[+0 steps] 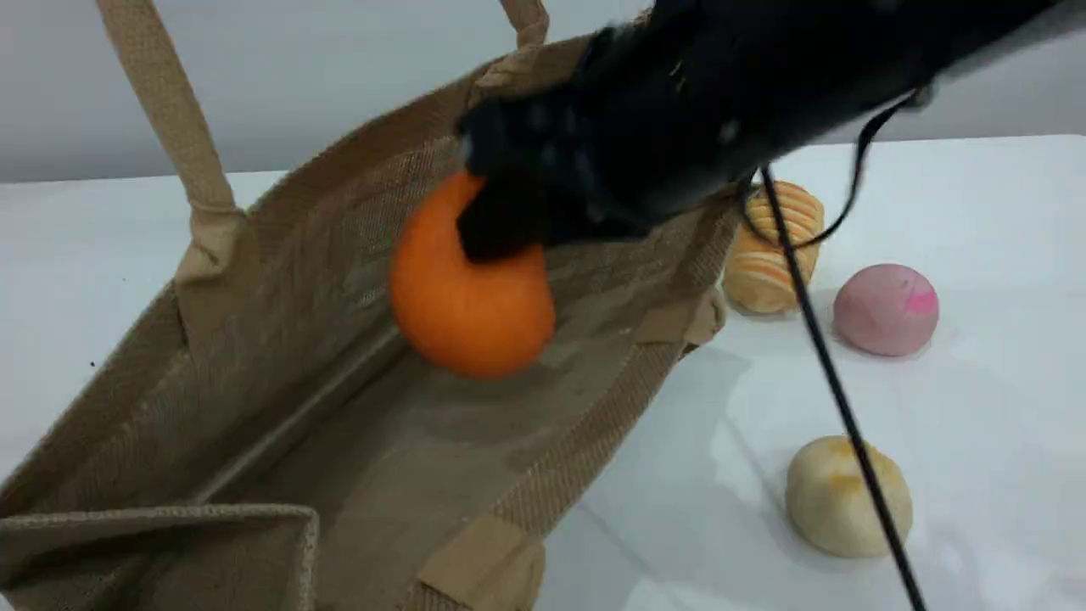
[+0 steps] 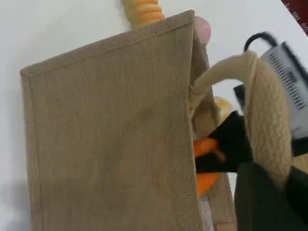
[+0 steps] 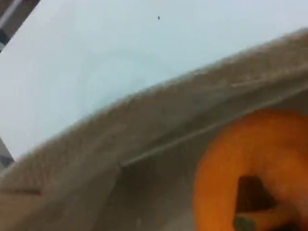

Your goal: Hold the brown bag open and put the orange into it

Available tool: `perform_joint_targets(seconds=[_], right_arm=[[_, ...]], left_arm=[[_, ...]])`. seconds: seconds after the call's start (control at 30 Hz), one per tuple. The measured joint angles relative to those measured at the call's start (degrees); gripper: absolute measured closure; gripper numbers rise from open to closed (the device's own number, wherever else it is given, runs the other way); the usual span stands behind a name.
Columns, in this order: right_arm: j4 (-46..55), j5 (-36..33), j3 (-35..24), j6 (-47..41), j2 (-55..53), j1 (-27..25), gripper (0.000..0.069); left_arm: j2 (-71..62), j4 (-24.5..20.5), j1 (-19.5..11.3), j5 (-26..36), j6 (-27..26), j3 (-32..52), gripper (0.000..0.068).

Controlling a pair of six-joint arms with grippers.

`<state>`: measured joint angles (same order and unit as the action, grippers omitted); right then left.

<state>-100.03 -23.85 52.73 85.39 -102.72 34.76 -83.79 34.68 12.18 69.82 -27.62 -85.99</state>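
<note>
Centrally: orange (image 1: 467, 305), clamped in right gripper (image 1: 509, 221), sat inside the open mouth of the brown bag (image 1: 280, 339). Lower right of its wrist view, left gripper (image 2: 262, 202) was closed on a beige handle (image 2: 269, 120). Right of frame on table (image 1: 976, 407): striped roll (image 1: 772, 255), pink ball (image 1: 887, 310), cream bun (image 1: 848, 496).

Round orange (image 1: 467, 314) inside open brown bag (image 1: 280, 280)
</note>
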Motion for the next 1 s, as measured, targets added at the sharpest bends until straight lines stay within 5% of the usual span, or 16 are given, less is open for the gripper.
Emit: perform_joint_targets(seconds=[0.43,0.83,1.0], right_arm=[[0.07,-0.50,4.87,3.99,-10.35,1.78,0.0633],[0.06,-0.80,4.87,2.83,-8.16,1.78,0.0258],[6.55,0.47,4.12,-2.98,-3.12,1.71,0.0220]], left_arm=[[0.00,0.00,0.00,-0.12,0.03,0.00,0.0592],[0.00,-0.12,0.00,-0.18,0.10,0.00,0.0592],[0.00,-0.18,0.00,-1.00,0.10,0.05,0.0592]])
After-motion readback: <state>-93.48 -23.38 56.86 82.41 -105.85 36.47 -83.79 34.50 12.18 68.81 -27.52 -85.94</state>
